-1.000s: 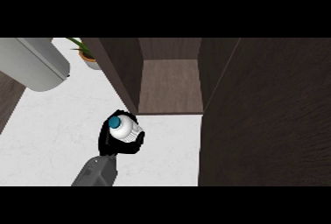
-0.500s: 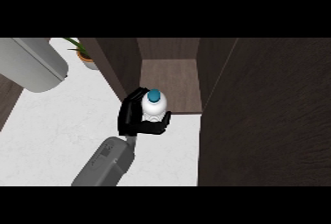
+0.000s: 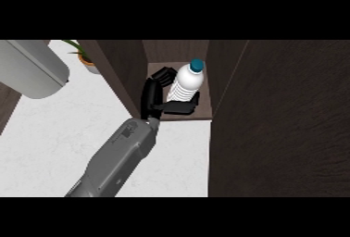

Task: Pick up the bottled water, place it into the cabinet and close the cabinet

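Since the earlier frame, the left hand [image 3: 159, 95] has carried the bottled water [image 3: 186, 82] forward, from over the white counter [image 3: 61, 134] into the open cabinet [image 3: 179, 55]. Its fingers are curled around the bottle, which is tilted to the right inside the cabinet. I judge releasing comes next, then closing the door [image 3: 287, 120].
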